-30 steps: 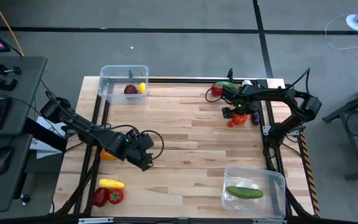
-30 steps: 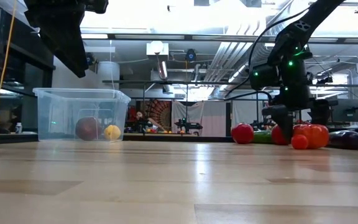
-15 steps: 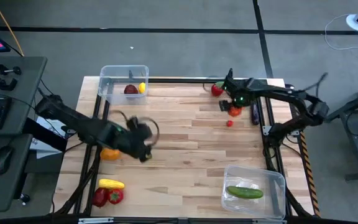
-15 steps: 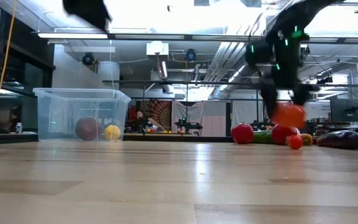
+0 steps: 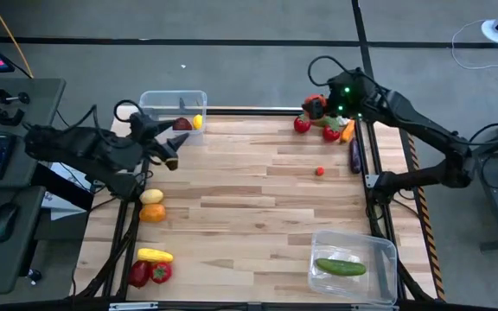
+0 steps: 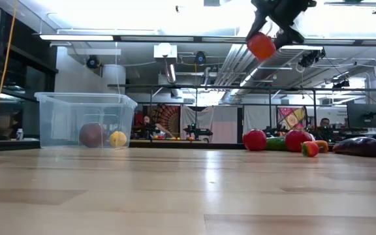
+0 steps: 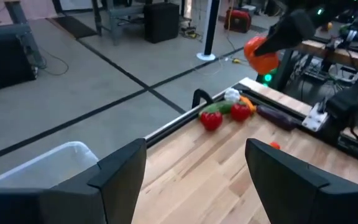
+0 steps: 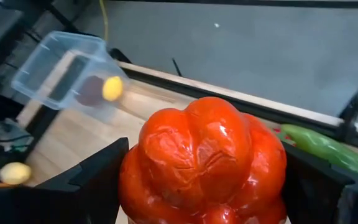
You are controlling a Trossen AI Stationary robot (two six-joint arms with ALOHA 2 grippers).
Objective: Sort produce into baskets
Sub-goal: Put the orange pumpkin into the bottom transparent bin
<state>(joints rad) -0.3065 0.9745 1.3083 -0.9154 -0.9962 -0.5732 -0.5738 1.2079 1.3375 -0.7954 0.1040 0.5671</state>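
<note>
High view: right gripper [image 5: 316, 107] raised over the table's far right corner, clamped on a red-orange pepper [image 8: 202, 163]; below it, a cluster of red produce [image 5: 302, 124], a carrot [image 5: 346, 131] and an eggplant [image 5: 354, 155] along the right edge. Left gripper [image 5: 168, 152] beside the clear basket [image 5: 148, 119] at the far left corner, fingers [image 7: 120, 177] spread, holding nothing. Inside that basket, a dark red fruit [image 5: 181, 123] and a lemon [image 5: 197, 122]. Near right corner: second basket [image 5: 379, 250] with a cucumber [image 5: 340, 267].

The table [image 5: 258, 199] is pale wood planks with a smooth sheen. The tubs [image 5: 173, 111] are clear plastic. The red pepper [image 8: 204, 165] looks glossy and creased.
</note>
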